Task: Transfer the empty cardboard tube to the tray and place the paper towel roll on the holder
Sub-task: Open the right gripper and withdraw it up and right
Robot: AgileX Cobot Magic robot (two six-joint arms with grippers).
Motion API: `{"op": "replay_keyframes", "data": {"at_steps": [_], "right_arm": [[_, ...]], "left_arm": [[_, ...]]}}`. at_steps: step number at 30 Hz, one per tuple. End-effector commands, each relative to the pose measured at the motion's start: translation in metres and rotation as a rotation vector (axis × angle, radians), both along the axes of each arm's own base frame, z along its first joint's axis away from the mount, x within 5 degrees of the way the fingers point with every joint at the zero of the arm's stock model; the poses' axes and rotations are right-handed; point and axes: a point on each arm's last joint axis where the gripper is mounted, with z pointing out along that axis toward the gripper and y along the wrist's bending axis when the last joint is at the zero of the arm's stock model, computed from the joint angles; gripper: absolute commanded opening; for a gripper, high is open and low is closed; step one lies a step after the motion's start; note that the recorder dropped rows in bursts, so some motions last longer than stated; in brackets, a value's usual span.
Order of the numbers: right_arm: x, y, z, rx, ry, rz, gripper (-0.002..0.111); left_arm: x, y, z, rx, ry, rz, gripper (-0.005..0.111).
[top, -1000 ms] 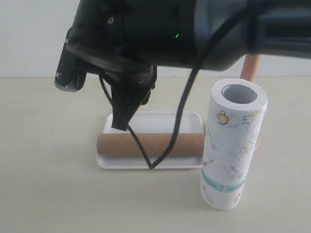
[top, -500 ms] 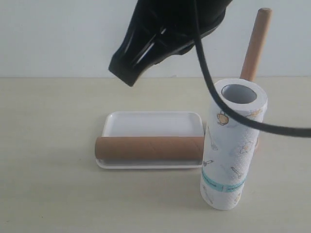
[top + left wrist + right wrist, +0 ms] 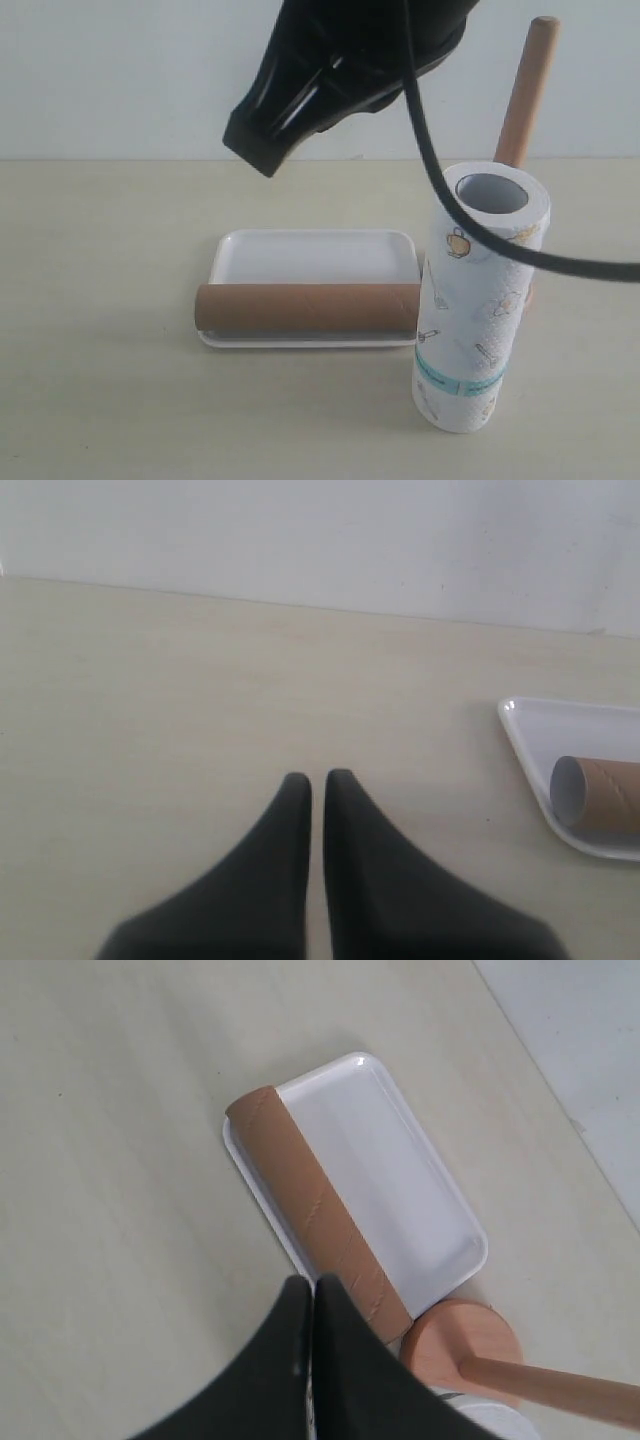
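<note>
The empty cardboard tube lies across the front rim of the white tray; it also shows in the right wrist view as the tube on the tray. The paper towel roll stands upright on the table right of the tray. Behind it rises the holder dowel, with the holder base beside the tray's corner. My right gripper hangs shut and empty high above the tray. My left gripper is shut over bare table, well away from the tube end.
A pale wall runs behind the beige table. A black cable from the right arm sweeps down left of the dowel and across the roll's top. Bare tabletop lies left of the tray.
The right arm rose from well above the tube on the tray to still higher above it, uncovering the dowel. It has held still for the last half second. The tube stays on the tray.
</note>
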Motion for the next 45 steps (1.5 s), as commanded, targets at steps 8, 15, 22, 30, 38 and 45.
{"op": "replay_keyframes", "data": {"at_steps": [8, 15, 22, 30, 38, 45], "right_arm": [[-0.005, -0.007, 0.009, 0.072, 0.022, -0.065, 0.0], [-0.017, -0.028, 0.033, 0.203, 0.001, -0.108, 0.0], [-0.025, -0.043, 0.039, 0.341, -0.027, -0.145, 0.0], [-0.006, -0.066, -0.031, 0.565, -0.04, -0.208, 0.0], [-0.016, -0.144, -0.108, 0.793, -0.143, -0.444, 0.0], [-0.061, -0.202, -0.147, 0.939, -0.337, -0.601, 0.0]], "left_arm": [[0.0, 0.0, -0.001, -0.003, 0.0, 0.001, 0.004], [0.0, 0.0, -0.001, -0.003, 0.0, 0.001, 0.004], [0.0, 0.0, -0.001, -0.003, 0.0, 0.001, 0.004], [0.0, 0.0, -0.001, -0.003, 0.0, 0.001, 0.004], [0.0, 0.0, -0.001, -0.003, 0.0, 0.001, 0.004], [0.0, 0.0, -0.001, -0.003, 0.0, 0.001, 0.004]]}}
